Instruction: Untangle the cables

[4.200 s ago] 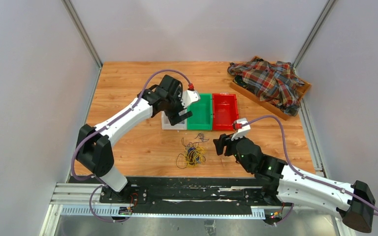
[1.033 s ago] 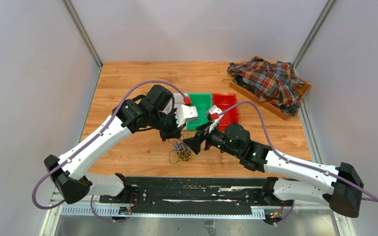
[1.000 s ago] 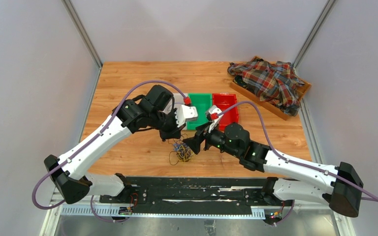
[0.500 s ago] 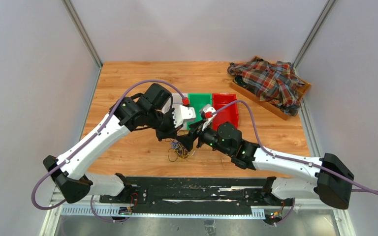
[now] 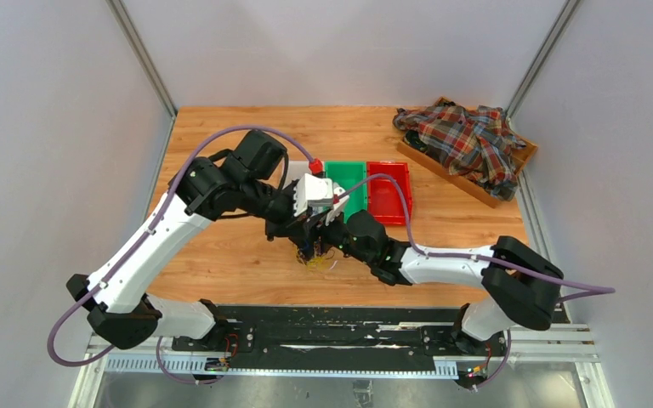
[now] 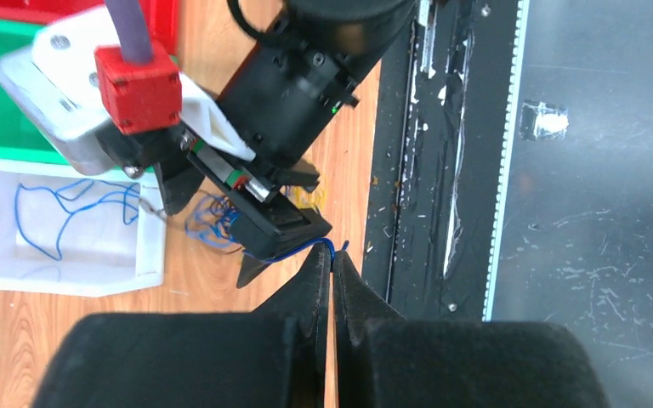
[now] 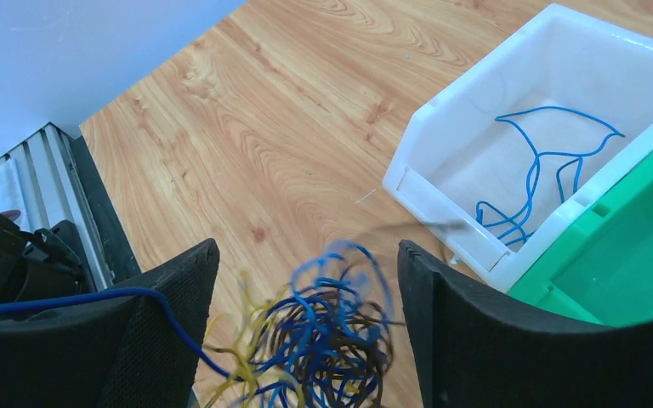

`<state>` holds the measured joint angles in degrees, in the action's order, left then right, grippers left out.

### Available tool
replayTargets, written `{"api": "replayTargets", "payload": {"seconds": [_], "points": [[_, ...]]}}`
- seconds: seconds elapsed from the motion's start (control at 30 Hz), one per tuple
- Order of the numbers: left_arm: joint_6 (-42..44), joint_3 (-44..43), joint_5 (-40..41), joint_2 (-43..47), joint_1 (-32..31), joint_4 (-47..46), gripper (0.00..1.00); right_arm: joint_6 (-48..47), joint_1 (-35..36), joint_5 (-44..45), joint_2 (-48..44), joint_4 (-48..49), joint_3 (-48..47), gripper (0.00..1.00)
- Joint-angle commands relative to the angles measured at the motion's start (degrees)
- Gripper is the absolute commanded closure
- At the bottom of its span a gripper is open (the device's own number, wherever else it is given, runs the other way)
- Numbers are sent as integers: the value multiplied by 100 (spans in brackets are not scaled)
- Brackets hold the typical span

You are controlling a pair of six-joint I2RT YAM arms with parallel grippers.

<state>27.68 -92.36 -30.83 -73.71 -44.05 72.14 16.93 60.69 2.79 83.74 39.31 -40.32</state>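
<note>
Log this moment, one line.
left gripper: shut on blue strand | right gripper: open, straddling cables | white bin: blue cable inside

On the wooden table (image 5: 221, 136), three bins stand in a row at the middle: white bin (image 7: 442, 217) left, green bin (image 5: 344, 168) against it, red bin (image 5: 387, 208) right. A wooden tray (image 5: 446, 174) sits far right. The cables (image 5: 316, 257) bunch nearer; whether they rest on the wood is unclear.
</note>
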Motion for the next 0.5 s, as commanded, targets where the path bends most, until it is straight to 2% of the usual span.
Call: {"api": "replayTargets", "payload": {"seconds": [0.0, 0.17, 0.47], "points": [[53, -590, -426, -54, -29, 323, 99, 142, 39, 128, 322, 788, -28, 25], [36, -1193, -83, -59, -33, 333, 100, 279, 65, 217, 460, 923, 421, 26], [431, -2730, 1157, -119, -33, 334, 100, 653, 120, 888, 455, 998, 1274, 27]]}}
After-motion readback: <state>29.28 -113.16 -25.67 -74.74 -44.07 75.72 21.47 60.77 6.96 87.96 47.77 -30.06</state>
